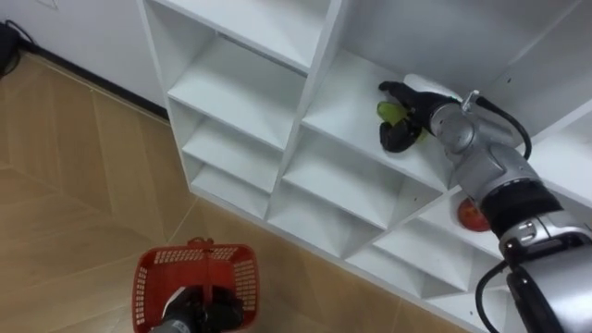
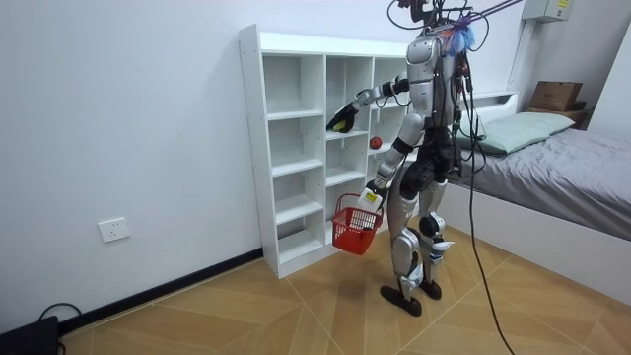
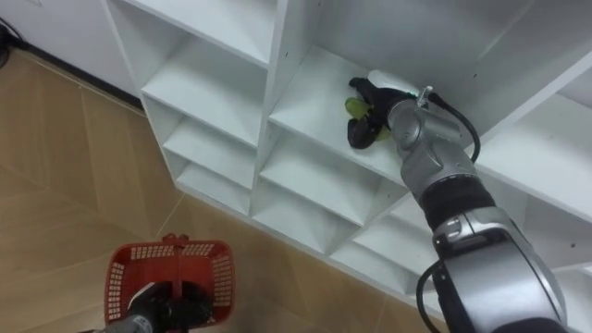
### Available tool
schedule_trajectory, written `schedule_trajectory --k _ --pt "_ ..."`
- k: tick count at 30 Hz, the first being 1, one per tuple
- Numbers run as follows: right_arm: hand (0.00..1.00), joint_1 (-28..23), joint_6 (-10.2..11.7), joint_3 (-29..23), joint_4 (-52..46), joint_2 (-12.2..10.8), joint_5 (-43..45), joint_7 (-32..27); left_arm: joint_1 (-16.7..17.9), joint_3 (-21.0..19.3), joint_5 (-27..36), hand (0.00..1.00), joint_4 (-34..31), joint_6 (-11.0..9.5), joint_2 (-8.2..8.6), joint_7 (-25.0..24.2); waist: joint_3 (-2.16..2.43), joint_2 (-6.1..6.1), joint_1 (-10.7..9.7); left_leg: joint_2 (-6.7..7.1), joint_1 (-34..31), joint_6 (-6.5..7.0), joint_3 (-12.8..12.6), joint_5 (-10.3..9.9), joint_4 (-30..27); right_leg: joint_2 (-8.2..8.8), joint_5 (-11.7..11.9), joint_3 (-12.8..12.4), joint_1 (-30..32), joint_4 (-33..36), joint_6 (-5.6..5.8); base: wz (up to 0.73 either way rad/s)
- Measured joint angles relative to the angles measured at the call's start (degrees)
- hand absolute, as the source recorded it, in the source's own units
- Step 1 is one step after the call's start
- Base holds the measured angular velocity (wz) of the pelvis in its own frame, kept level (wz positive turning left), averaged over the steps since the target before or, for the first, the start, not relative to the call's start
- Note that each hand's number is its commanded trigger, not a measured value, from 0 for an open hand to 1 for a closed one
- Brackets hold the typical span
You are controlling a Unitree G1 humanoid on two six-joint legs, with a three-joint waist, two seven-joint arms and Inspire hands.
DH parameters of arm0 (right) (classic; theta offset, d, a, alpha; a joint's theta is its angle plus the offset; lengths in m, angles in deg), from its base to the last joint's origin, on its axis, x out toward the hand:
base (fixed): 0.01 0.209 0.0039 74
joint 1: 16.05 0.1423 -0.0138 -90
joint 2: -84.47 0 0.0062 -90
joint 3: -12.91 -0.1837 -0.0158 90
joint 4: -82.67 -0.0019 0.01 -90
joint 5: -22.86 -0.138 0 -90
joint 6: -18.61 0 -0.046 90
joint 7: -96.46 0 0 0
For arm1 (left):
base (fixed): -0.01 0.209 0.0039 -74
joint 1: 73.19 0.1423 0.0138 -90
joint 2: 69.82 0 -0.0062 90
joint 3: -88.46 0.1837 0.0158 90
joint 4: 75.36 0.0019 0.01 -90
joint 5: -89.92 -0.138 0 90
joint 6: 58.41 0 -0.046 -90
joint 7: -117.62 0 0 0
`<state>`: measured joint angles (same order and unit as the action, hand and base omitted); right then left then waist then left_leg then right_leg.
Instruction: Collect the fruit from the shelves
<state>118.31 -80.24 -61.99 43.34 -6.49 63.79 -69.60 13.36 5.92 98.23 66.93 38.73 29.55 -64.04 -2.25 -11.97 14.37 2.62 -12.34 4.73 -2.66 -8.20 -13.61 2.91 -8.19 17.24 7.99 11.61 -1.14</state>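
My right hand [image 1: 404, 118] is inside a cubby of the white closet [image 1: 248, 88], at about chest height. Its dark fingers are open round a green fruit [image 1: 389, 112] on the shelf board. One shelf lower, a red fruit [image 1: 471, 215] lies partly hidden behind my right forearm; it also shows in the room view as a red fruit [image 2: 375, 142]. My left hand [image 1: 189, 312] hangs low, shut on the handle of a red basket [image 1: 153, 274] that holds nothing I can make out. In the room view I stand upright facing the closet [image 2: 296, 148].
The other cubbies in view are bare. Wooden floor [image 1: 65, 185] lies below and to my left. A bed [image 2: 562, 177] stands behind me at the room view's right, and a dark cable runs along the skirting at the far left.
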Motion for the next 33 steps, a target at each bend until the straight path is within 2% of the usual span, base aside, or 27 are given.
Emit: schedule_trajectory --k 9,16,21,28,33 --pt "0.0 -0.92 0.02 -0.85 -2.84 0.0 -0.76 -1.42 0.03 0.09 1.16 1.0 0.64 -0.08 0.49 0.74 0.04 0.26 -0.7 0.01 -0.43 0.0 0.07 0.0 0.0 0.06 0.01 0.1 0.42 0.02 0.01 0.0" --pt "0.0 -1.28 0.04 -1.88 -6.72 0.02 -6.61 -7.6 0.62 0.65 1.06 1.0 0.62 -0.1 0.94 1.12 0.18 0.73 -1.84 -0.15 -0.43 0.0 -0.45 0.01 0.09 0.0 0.01 -0.07 0.74 0.02 0.01 -0.03" --pt "0.0 -1.3 0.04 -2.99 -9.05 0.02 -6.76 -10.31 0.8 0.61 0.9 1.0 0.6 -0.18 0.96 1.23 0.22 0.7 -3.1 -0.21 -0.01 0.0 -1.38 0.0 0.33 -0.04 0.01 -1.17 0.71 0.08 0.01 -0.09" --pt "0.0 -1.3 -0.09 -3.21 -9.52 0.1 -6.71 -11.3 0.87 0.45 0.66 1.0 0.53 -0.21 0.93 0.99 0.66 0.11 -3.44 -0.5 0.21 -0.01 -1.91 0.01 0.44 -0.23 0.11 -1.47 0.75 0.16 -0.15 -0.03" --pt "0.0 -1.3 -1.28 -3.21 -11.21 0.3 -6.78 -9.56 0.89 -0.15 0.7 1.0 0.55 -0.21 0.96 0.9 1.01 -0.37 -3.48 -0.53 0.27 -0.01 -1.92 0.01 0.26 -0.21 0.17 -1.47 0.62 0.16 -0.21 0.0"
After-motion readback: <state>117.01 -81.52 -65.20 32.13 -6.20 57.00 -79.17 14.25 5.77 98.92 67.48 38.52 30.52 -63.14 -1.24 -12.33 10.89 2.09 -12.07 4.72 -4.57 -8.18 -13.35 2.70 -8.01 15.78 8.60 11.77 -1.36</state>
